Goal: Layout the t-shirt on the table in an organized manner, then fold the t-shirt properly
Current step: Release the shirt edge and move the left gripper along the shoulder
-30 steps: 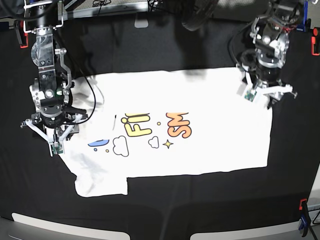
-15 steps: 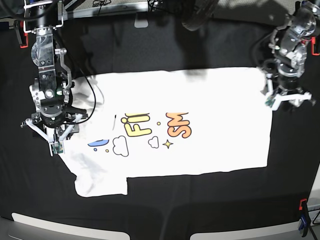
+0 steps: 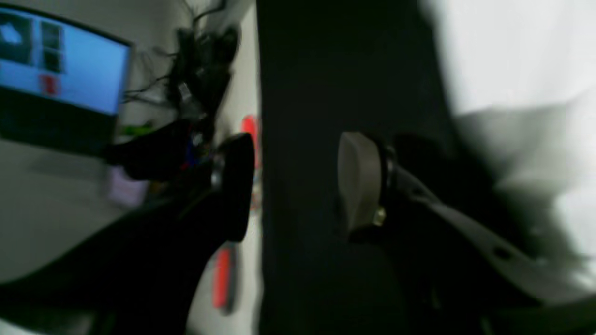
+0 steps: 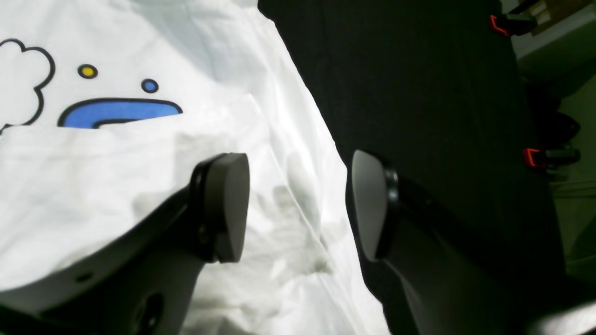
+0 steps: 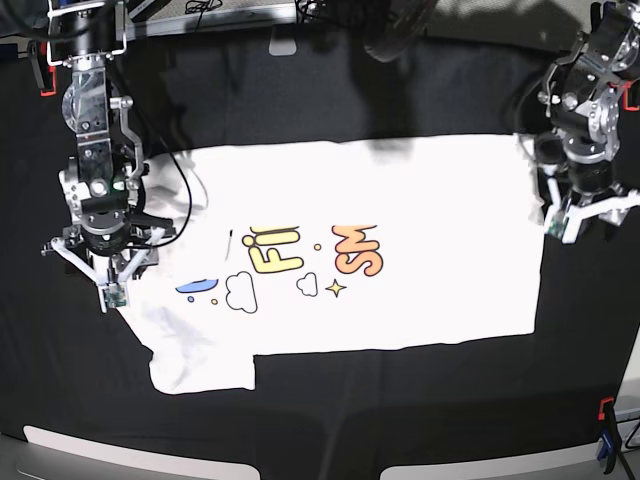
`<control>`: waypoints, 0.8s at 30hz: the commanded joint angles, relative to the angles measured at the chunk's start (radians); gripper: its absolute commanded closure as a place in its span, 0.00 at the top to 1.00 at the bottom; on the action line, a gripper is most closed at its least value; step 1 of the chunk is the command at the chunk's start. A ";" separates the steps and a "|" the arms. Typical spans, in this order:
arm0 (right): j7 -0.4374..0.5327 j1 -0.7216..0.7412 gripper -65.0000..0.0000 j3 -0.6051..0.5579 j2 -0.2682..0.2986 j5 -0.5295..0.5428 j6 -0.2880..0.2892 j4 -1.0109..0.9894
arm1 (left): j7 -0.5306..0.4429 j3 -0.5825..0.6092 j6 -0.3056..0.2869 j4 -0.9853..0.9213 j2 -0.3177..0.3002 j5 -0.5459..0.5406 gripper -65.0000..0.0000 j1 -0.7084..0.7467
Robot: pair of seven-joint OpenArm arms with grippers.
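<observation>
both arms' fingers (image 4: pixel 298 204) gape empty; creased white t-shirt (image 5: pixel 400 200) on black table (image 5: pixel 300 420).

Caught a monitor (image 3: pixel 60 70) glowing blue beyond the edge of the table (image 5: pixel 330 400), blurred in the left wrist view. Made out a tangle of dark cables (image 3: pixel 200 60) just beside it, over a pale surface (image 3: pixel 46 223) that could have been floor or wall. Counted red clamps (image 5: pixel 40 75) on the table's left and right edges and at its near right corner. Found a silver rail (image 5: pixel 220 15) past the far edge and two pale curved panels (image 5: pixel 130 450) along the near edge. Looked brightly lit throughout.
</observation>
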 commanded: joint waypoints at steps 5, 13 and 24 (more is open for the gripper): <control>0.018 0.004 0.53 0.007 0.047 0.039 0.225 0.031 | -0.082 -0.003 -0.174 0.217 -0.017 -0.005 0.43 0.067; 0.015 -0.133 0.53 0.007 0.121 0.033 0.244 0.218 | -0.147 -0.003 -0.480 0.195 -0.017 -0.056 0.43 0.249; 0.006 -0.184 0.53 0.007 0.130 0.034 0.243 0.354 | -0.203 0.010 -0.478 0.049 0.000 0.065 0.43 0.260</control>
